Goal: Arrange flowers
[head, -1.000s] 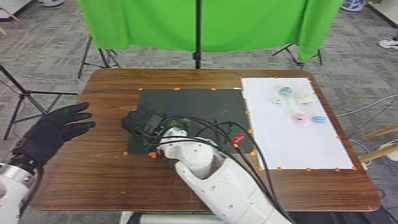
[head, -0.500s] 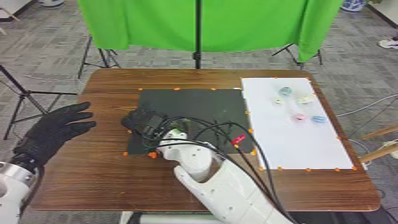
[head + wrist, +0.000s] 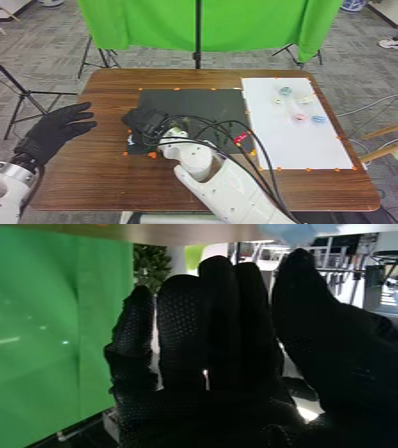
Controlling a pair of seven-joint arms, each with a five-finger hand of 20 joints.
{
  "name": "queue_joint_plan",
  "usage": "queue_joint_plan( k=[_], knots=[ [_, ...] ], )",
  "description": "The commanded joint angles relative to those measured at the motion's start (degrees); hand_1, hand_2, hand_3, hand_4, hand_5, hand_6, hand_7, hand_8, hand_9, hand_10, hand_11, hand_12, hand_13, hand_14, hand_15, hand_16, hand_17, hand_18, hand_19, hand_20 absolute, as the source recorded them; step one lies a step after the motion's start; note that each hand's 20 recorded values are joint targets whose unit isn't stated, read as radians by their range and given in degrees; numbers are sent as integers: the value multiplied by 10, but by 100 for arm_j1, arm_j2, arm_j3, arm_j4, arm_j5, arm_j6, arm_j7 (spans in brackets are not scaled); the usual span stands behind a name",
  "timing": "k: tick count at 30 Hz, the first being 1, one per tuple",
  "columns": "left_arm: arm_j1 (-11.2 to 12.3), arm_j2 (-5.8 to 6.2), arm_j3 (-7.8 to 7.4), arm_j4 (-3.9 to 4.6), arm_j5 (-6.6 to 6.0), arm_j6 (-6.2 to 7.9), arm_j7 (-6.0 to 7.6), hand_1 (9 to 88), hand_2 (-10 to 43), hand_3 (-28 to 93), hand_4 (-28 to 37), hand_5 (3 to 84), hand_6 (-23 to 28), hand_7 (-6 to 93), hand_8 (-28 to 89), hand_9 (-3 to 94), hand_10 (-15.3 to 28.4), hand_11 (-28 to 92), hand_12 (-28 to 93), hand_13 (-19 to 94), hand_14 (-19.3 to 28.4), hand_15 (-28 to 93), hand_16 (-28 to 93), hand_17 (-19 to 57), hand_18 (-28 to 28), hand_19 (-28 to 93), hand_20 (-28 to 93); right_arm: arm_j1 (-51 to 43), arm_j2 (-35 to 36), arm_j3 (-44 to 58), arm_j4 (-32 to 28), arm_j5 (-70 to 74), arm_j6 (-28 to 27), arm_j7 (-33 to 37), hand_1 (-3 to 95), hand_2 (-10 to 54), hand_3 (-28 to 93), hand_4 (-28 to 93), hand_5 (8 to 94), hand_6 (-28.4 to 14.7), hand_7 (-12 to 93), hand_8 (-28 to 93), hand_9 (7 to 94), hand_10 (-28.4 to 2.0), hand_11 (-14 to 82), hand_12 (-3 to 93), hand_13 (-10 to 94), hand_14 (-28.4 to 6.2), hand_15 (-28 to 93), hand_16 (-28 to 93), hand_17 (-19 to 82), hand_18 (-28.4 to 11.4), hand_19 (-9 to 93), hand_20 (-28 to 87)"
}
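Right hand [image 3: 144, 120] has shifted slightly at the dark mat's [image 3: 200, 102] left side, exposing a small pale item [image 3: 131, 141] on its near side. Fingers straight, thumb apart. Flowers [image 3: 299, 118] lie on the white sheet [image 3: 302, 147], right. Grasp probably still required.

From the head, we look forward and down at the whole bench [image 3: 75, 175]. From the right wrist, we look close along the right hand [image 3: 142, 120]. Both show it and the green cloth [image 3: 147, 27].
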Motion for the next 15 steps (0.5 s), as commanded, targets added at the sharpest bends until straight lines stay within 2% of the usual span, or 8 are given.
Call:
queue_joint_plan(
  k=[1,5,6,7,9,10,11,15],
  knots=[
    [366,-359,-170,-107,57,99,226,263,-15,696,-267,346,52,199,-98,317,139,250,159,285,171,349,-21,-65,232,522,3,283,391,-11,-899,233,-257,154,366,-95,878,-283,513,4,361,-197,537,-95,340,238,539,-81,786,268,185,-194,721,492],
    [679,-586,-313,-214,56,189,418,262,-15,696,-267,346,52,199,-98,317,140,250,159,285,171,349,-22,-65,232,523,3,410,984,270,-1430,814,-248,151,336,-95,878,-283,496,-6,347,-189,521,-100,334,241,515,-92,776,255,173,-197,716,490],
    [689,-639,-324,-218,66,165,396,262,-15,695,-267,346,52,200,-98,317,140,250,159,285,171,348,-22,-65,232,523,3,410,1203,395,-1565,963,-316,156,332,-95,880,-283,491,-8,344,-187,514,-104,331,241,506,-94,769,251,170,-198,714,490],
    [733,-645,-334,-231,57,194,457,262,-14,695,-267,346,52,200,-98,317,138,249,159,284,171,348,-22,-65,232,522,3,477,1462,390,-1616,1266,-136,339,331,-95,881,-283,490,-9,341,-185,513,-105,330,241,504,-94,767,250,169,-198,714,490],
    [760,-736,-363,-254,84,181,409,262,-15,695,-267,346,51,200,-98,317,138,250,159,284,171,348,-22,-66,232,522,3,463,1841,609,-1711,1533,-128,440,324,-95,884,-283,487,-9,339,-182,504,-109,329,243,454,-101,721,228,165,-198,710,488],
    [680,-728,-307,-213,71,217,420,262,-15,696,-267,346,51,200,-98,317,138,251,159,284,172,348,-22,-66,232,522,3,479,1954,758,-1599,1629,26,393,322,-95,885,-283,487,-9,340,-182,503,-111,329,243,431,-104,697,214,164,-195,706,483],
    [719,-780,-326,-220,77,197,423,262,-15,695,-267,346,51,199,-98,317,139,251,159,284,172,348,-22,-65,232,522,3,441,2139,851,-1591,1665,136,420,321,-95,888,-283,485,-9,340,-183,502,-111,332,244,417,-101,667,198,160,-193,700,478],
    [787,-850,-370,-257,90,195,469,263,-15,695,-267,346,51,199,-98,317,140,250,159,284,172,348,-22,-65,232,522,3,223,3038,1171,-1634,2011,364,657,322,-95,887,-283,485,-10,341,-185,502,-111,337,243,416,-97,627,179,161,-186,688,462]
  ],
)
